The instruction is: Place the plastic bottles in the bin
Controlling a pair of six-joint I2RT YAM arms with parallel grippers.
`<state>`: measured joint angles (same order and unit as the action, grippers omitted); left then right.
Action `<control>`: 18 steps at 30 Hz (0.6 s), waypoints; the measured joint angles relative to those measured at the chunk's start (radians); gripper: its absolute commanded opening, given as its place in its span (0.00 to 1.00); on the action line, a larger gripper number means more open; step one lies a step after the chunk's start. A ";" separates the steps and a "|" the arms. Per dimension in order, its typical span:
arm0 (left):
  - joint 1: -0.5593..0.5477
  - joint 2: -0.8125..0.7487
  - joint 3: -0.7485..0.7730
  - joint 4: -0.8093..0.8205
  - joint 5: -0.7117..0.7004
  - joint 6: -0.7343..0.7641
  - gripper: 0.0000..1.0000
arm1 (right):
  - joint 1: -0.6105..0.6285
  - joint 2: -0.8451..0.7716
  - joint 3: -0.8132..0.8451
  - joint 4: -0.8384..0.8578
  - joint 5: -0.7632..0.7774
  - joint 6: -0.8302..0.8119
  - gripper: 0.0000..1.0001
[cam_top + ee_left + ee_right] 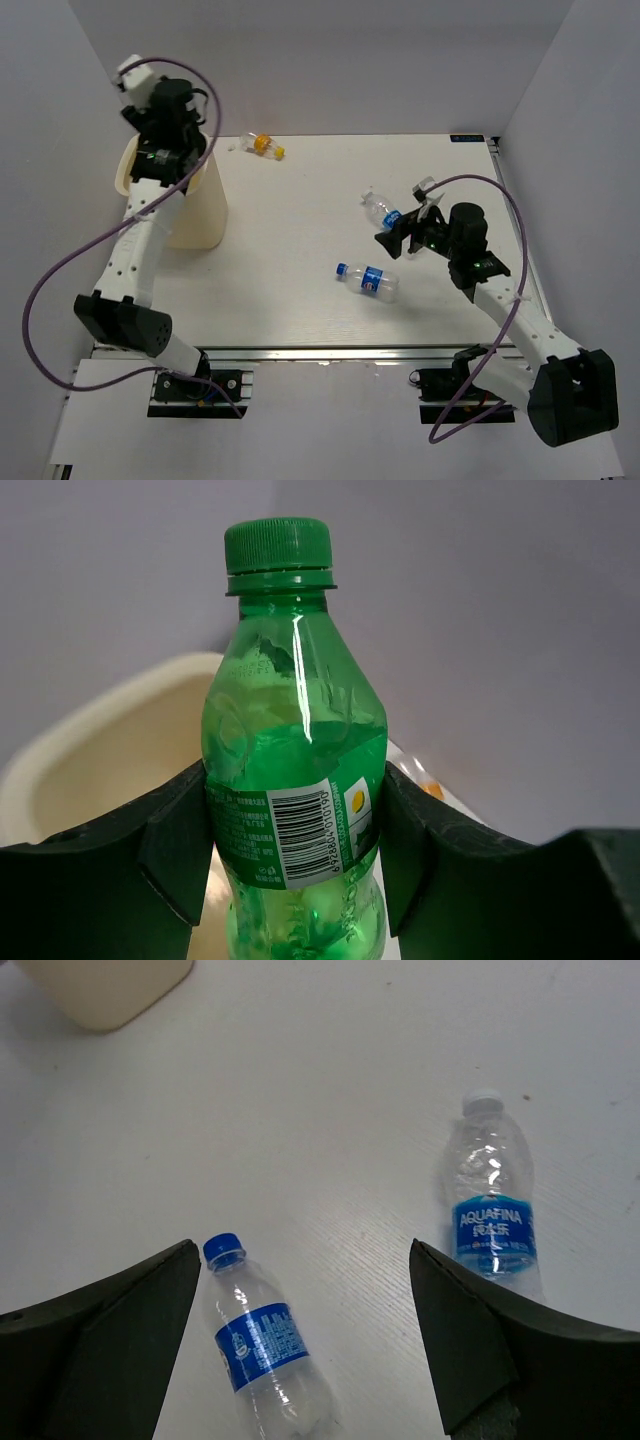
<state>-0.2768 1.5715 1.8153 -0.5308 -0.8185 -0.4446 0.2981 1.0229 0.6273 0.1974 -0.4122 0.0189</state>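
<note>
While up over the bin (100, 720) at the left edge of the tabletop (300, 320), left claw (295, 820) squeezing the green bottle (295, 720) round its middle, cap up, likely for dropping straight in. Spread wide and holding nothing, right claw (300, 1335) over two bottles nearer the right edge: blue-cap bottle (262, 1345) between its fingers (100, 1340), white-cap bottle (490, 1210) just beside.

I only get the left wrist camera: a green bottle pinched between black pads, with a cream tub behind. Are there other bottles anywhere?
Observer: Yes, overhead shows three lying on the table: an orange bottle near the far edge, and a blue-capped bottle and a white-capped bottle towards the right.
Operator: What is the other hand doing?
Observer: The right gripper is open and empty, above the table beside those two.
Operator: Is my green bottle over the tub?
Observer: From overhead the left gripper sits over the opening of the bin, so likely yes.
</note>
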 measured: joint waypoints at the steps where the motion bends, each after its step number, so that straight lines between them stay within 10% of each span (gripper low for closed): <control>1: 0.047 -0.029 -0.017 0.004 -0.008 -0.006 0.47 | 0.008 0.016 0.013 -0.018 -0.019 -0.025 0.89; 6: 0.187 -0.048 -0.063 -0.002 -0.019 -0.035 0.98 | 0.103 0.118 0.080 -0.142 -0.051 -0.172 0.89; 18: 0.182 0.106 0.053 -0.090 0.180 -0.003 0.98 | 0.228 0.329 0.161 -0.419 0.021 -0.317 0.89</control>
<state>-0.0948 1.6772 1.8683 -0.6212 -0.6384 -0.4480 0.5262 1.3521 0.7883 -0.2218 -0.3912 -0.2985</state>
